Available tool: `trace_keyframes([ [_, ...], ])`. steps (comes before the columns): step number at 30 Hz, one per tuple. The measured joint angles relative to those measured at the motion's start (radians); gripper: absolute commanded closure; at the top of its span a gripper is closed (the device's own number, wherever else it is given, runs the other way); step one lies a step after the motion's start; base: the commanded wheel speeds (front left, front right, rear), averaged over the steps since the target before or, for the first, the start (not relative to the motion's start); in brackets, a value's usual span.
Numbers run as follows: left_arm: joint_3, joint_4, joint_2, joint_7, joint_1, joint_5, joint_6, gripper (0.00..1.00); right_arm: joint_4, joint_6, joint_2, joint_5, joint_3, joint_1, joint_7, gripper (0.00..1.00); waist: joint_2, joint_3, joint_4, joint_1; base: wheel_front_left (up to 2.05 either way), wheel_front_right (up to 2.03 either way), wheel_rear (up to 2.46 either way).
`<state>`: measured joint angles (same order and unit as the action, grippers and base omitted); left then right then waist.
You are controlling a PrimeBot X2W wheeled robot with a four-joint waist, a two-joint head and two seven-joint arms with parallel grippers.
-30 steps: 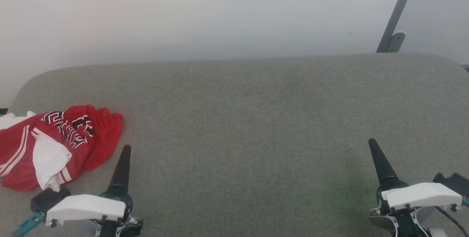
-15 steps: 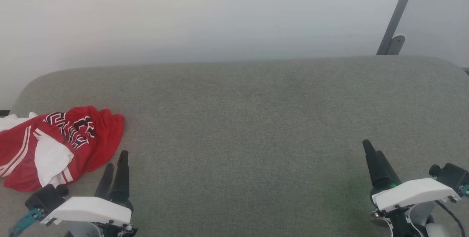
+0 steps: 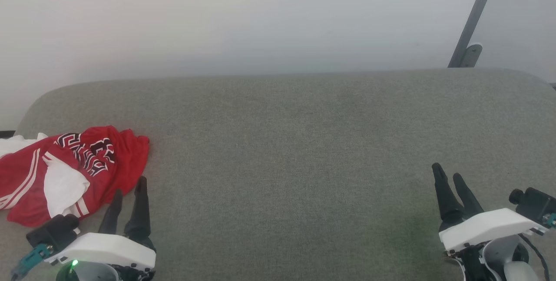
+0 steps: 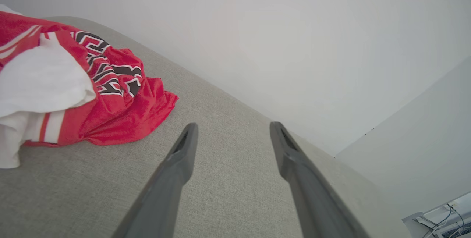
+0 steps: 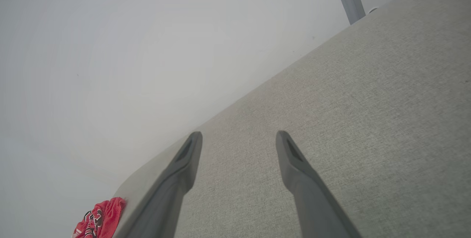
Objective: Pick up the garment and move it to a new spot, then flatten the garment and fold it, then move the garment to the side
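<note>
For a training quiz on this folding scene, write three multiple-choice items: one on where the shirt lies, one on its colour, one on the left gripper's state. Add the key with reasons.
1. Where does the shirt lie on the grey surface?
A. At its left end
B. In the middle
C. At its right end

2. What is the shirt's main colour?
A. Blue
B. Red
C. Green

3. How is the left gripper?
A. Open, holding nothing
B. Shut on the shirt
C. Shut on a cup

Key:
1 A: the head view shows it crumpled at the left edge.
2 B: it is red cloth, with a white sleeve and black lettering.
3 A: the left wrist view shows its fingers spread, with bare grey fabric between them.
</note>
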<state>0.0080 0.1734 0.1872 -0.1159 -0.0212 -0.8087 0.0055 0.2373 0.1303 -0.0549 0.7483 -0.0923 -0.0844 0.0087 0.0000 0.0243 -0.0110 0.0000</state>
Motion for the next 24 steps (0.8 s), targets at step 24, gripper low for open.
trace_keyframes([
  [24, 0.009, -0.028, 0.021, -0.058, 0.013, 0.241, -0.006, 0.0, -0.038, 0.0, 0.001, -0.224, -0.002, 0.005, -0.027, 0.0, 0.0, 0.01, -0.004, 0.0, 0.0, 0.0, 0.0],
])
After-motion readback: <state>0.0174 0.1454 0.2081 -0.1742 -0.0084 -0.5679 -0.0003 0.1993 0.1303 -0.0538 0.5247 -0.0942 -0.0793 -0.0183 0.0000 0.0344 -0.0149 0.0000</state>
